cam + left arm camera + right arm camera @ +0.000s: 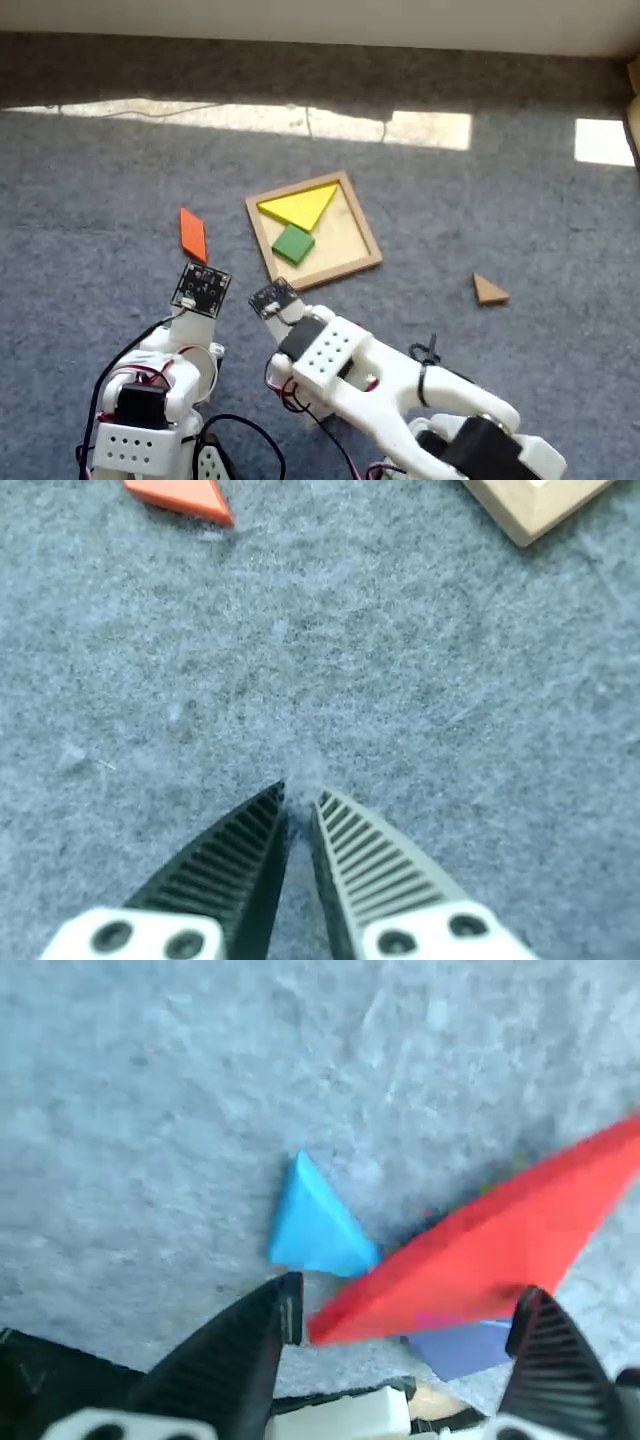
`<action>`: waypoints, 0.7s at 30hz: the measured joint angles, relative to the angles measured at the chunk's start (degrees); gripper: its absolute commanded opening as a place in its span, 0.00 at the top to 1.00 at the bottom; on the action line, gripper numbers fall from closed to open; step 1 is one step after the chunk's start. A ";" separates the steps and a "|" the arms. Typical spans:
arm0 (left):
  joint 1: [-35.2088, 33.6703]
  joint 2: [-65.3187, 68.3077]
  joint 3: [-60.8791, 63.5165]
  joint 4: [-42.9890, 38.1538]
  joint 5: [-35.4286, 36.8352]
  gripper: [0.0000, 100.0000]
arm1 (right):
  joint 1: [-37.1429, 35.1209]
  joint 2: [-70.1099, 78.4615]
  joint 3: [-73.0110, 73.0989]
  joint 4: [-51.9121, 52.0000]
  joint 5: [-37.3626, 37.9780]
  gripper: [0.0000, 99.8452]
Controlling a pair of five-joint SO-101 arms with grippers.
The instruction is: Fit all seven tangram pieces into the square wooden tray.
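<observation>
Right gripper [410,1290] is pinching a red piece [480,1240] above a blue triangle [315,1225] and a purple piece [465,1348], while the left gripper [300,792], its jaws pressed almost together, is pointing at carpet [400,680] beside the tray [330,275], which is holding a yellow triangle [298,205] and a green square [293,244].

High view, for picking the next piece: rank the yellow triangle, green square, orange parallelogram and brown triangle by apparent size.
1. yellow triangle
2. green square and orange parallelogram: too alike to rank
3. brown triangle
</observation>
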 measured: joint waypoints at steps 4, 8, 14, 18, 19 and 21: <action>0.00 0.00 0.00 0.00 0.00 0.99 | 0.09 4.13 0.00 -0.44 0.00 0.68; 0.00 0.00 0.00 0.00 0.00 0.99 | 1.93 4.13 0.00 -0.53 0.97 0.69; 0.00 0.00 0.00 0.00 0.00 0.99 | 14.59 4.13 -0.09 -1.14 9.32 0.69; 0.00 0.00 0.00 0.00 0.00 0.99 | 24.09 4.13 -0.70 -2.46 15.30 0.73; 0.00 0.00 0.00 0.00 0.00 0.99 | 26.11 4.13 -0.97 -3.16 16.79 0.76; 0.00 0.00 0.00 0.00 0.00 0.99 | 29.63 4.13 -1.32 -4.31 19.96 0.80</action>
